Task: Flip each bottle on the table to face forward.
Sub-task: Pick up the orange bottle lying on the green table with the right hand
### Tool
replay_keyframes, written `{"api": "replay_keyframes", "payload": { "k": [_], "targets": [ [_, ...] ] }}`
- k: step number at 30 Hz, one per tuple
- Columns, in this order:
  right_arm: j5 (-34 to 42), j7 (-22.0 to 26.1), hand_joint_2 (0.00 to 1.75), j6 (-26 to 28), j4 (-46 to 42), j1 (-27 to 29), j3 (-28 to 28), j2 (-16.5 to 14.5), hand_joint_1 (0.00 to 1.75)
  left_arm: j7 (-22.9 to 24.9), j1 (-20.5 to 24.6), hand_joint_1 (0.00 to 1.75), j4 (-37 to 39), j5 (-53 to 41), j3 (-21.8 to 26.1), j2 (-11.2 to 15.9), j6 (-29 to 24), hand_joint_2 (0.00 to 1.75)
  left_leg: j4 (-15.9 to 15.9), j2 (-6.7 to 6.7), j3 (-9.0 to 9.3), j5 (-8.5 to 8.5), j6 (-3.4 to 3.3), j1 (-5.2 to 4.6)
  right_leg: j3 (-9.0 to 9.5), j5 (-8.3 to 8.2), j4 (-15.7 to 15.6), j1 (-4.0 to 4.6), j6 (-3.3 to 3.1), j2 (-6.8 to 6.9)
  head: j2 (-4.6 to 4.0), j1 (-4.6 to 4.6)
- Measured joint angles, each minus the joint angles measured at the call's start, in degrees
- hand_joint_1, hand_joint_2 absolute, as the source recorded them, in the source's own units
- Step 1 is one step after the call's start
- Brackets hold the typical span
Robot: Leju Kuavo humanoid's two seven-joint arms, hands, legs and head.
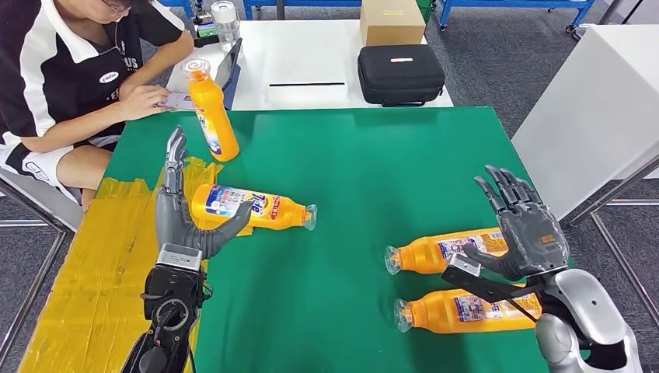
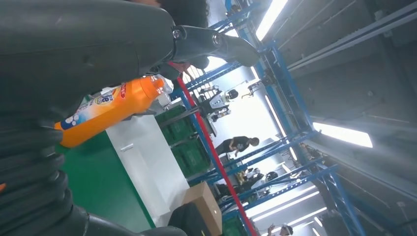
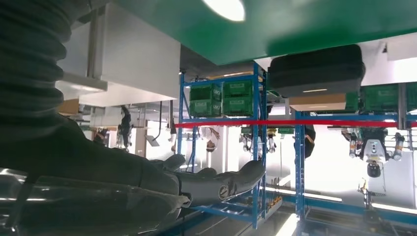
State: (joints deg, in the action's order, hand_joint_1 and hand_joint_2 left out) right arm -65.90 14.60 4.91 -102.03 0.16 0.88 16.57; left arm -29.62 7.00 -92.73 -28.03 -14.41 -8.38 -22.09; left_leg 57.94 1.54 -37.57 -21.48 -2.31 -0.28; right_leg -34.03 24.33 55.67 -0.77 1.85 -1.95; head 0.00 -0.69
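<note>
Hovering with the left robot hand (image 1: pixel 180 208) spread open well above the lying bottle (image 1: pixel 252 207) on the green surface (image 1: pixel 365 171), likely smooth, rigid plastic, rolling easily, best gripped mid-body.

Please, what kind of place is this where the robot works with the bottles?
Probably a robot test lab in an industrial hall: blue racks hold green crates, other robots hang in the background, and a person sits at the green table.
</note>
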Motion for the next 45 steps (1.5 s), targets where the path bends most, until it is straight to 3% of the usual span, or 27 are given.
{"api": "replay_keyframes", "payload": {
  "k": [3,11,17,29,45],
  "targets": [
    [-0.59,-0.03,1.75,-1.10,0.36,-0.32,0.33,1.54,0.00,-0.03,0.01,0.00,0.08,0.19,-0.23,0.05,0.00,1.75,0.00,-0.01,0.00,0.00,0.00,0.01,-0.01,0.00,0.00,0.01,0.00,0.00,0.00,-0.01],
    [2.47,0.82,1.75,-11.19,6.90,-6.11,0.08,8.10,0.00,0.12,1.56,0.00,1.25,1.68,-1.50,0.29,0.50,1.75,0.00,0.00,-0.01,0.08,-0.13,-0.03,0.01,-0.04,0.00,-0.02,0.06,0.00,0.00,0.01],
    [3.52,1.21,1.75,-13.37,14.35,-10.10,-1.18,10.22,0.00,0.47,3.07,0.00,2.65,2.48,-2.57,0.33,0.90,1.75,0.01,0.01,-0.03,0.12,-0.18,-0.05,0.01,-0.09,0.00,-0.03,0.14,0.01,0.00,-0.01],
    [2.47,2.34,1.75,-12.61,35.95,-21.84,-8.52,10.77,0.00,-0.30,5.29,0.00,5.50,5.22,-4.00,0.21,1.69,1.75,0.01,0.01,-0.05,0.19,-0.23,-0.04,0.01,-0.15,0.01,-0.02,0.21,0.01,0.00,-0.02],
    [3.30,2.36,1.75,-11.63,49.54,-28.80,-14.23,8.63,0.00,-0.39,7.22,0.00,7.10,4.90,-4.80,-0.13,-0.16,1.75,0.01,-0.05,0.05,0.19,-0.24,-0.03,0.05,-0.16,0.00,-0.02,0.23,-0.01,0.00,-0.01]
  ]
}}
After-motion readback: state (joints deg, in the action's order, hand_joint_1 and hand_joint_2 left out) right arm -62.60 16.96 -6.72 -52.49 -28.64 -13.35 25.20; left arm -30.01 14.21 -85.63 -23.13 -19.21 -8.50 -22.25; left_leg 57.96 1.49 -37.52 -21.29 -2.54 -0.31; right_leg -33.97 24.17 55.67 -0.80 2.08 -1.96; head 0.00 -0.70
